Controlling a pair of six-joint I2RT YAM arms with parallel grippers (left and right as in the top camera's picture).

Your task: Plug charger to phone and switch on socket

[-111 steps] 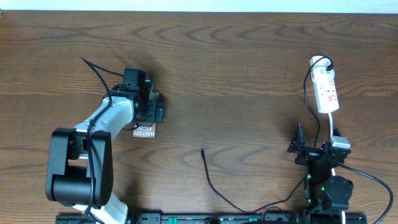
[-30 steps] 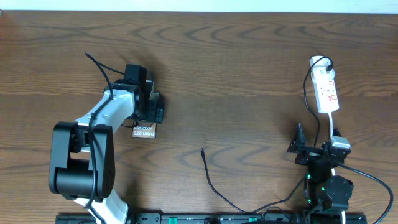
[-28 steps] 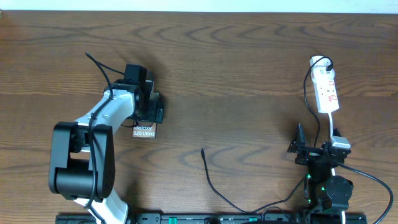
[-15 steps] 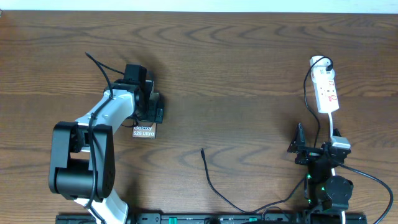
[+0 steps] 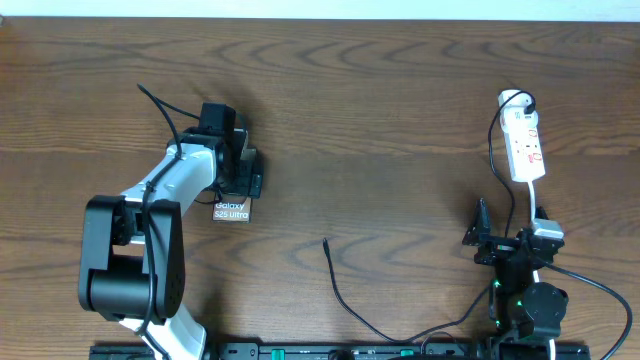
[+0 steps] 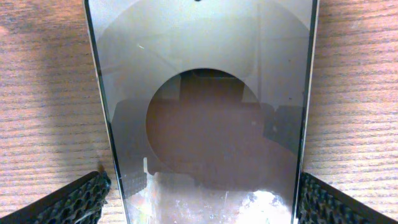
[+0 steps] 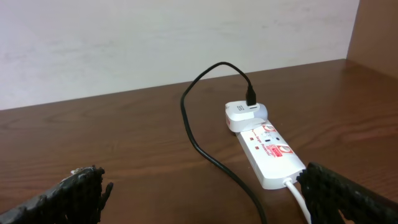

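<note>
We see the left tool (image 6: pixel 199 199) hovering wide open astride one flat dark glossy phone (image 6: pixel 202 106), the folded right tool (image 7: pixel 202 186) equally spread, gripping nothing.

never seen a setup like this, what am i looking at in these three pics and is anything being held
These are two robot arms at a wooden table, each ending in a two-finger gripper.

The top picture looks straight down from a fixed camera. The other two come from small cameras on each arm's wrist, so the dark textured pads in their bottom corners are that arm's own fingers.

On the table lie a phone, a long thin black charger cable with its plug tip lying free, and a white socket strip at the far right with an adapter plugged into its end.

The left gripper hangs directly over the phone, one finger on either side of it, open. The glass fills that wrist view and mirrors the camera. The right gripper waits near its base, open, facing the socket strip.

Nothing is held yet.
</note>
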